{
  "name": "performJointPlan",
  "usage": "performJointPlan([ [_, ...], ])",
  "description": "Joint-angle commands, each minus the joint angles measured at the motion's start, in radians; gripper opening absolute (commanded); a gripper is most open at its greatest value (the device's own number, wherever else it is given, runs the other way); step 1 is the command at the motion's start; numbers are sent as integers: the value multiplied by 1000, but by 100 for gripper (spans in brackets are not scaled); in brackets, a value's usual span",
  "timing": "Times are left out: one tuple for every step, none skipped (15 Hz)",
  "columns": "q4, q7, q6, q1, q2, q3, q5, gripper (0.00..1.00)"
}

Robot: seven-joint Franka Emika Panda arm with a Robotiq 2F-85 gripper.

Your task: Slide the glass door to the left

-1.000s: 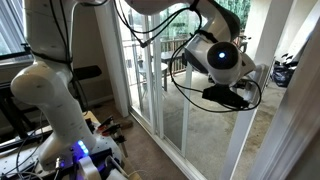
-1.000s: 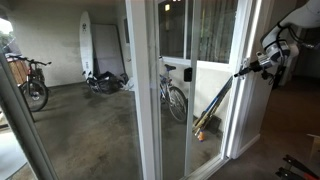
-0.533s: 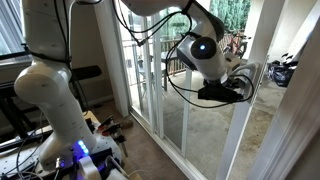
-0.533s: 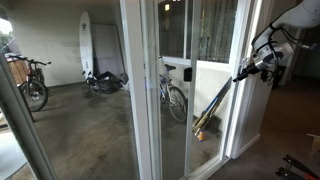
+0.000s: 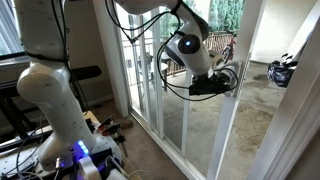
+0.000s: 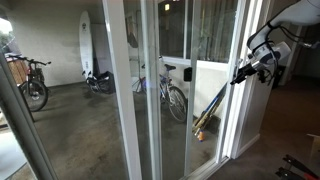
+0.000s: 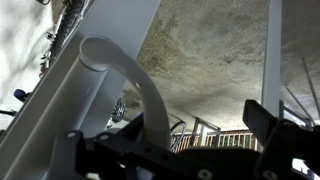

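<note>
Glass door (image 5: 230,125) top cut off

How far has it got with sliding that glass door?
Already: the glass door has moved left since a second ago. In hand: the gripper, jaws open, straddles its loop handle. Left: more sliding; how much travel remains isn't visible.

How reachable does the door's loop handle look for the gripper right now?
Probably yes: in the wrist view the loop handle lies close before the gripper, between its open fingers, with nothing blocking it.
</note>
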Motion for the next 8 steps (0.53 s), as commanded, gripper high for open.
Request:
performJointPlan([
  [-40,-73,13,71,-42,76,62,100],
  [-43,-81,19,78,-47,86,81,100],
  [-45,-86,30,86,-51,97,99,100],
  [-44,-89,33,93,-54,108,114,100],
  [-45,-88,41,100,-55,117,125,100],
  [-45,-78,42,106,-56,126,129,100],
  [-48,-68,49,113,-57,134,129,100],
  [-50,-63,57,119,-58,142,126,100],
])
